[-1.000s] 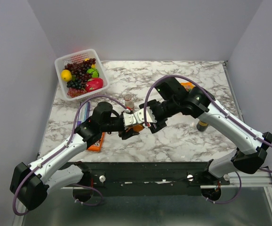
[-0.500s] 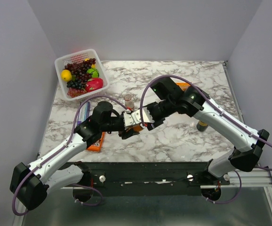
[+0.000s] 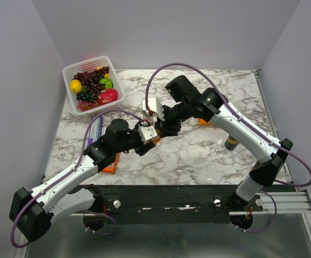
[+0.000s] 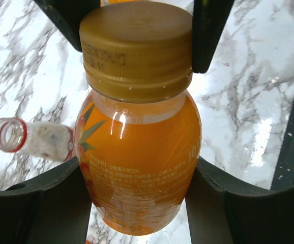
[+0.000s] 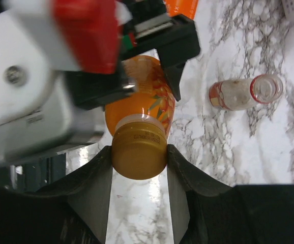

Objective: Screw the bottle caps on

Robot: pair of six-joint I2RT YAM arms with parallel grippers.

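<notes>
The left pincer (image 4: 137, 170) pinches the orange bottle (image 4: 137, 127) around its body, near the middle of the worktop (image 4: 248, 86). The right pincer (image 5: 138, 152) is pressed onto the orange cap (image 4: 137, 46), which sits on that bottle's neck. The clear bottle (image 5: 241, 94) stands just beside them, its mouth open. The fruit basket (image 3: 93, 83) and the black can (image 3: 231, 143) are well apart from the pincers.

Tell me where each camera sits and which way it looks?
Top external: high behind, looking down at the marble table; left arm and right arm show.
Left wrist: on the left arm, facing the orange plastic juice bottle; the left gripper's fingers clamp it.
Right wrist: on the right arm, facing the orange screw cap; the right gripper's fingers pinch it.
Shared: both wrist views show bottle, cap and a clear open bottle.
</notes>
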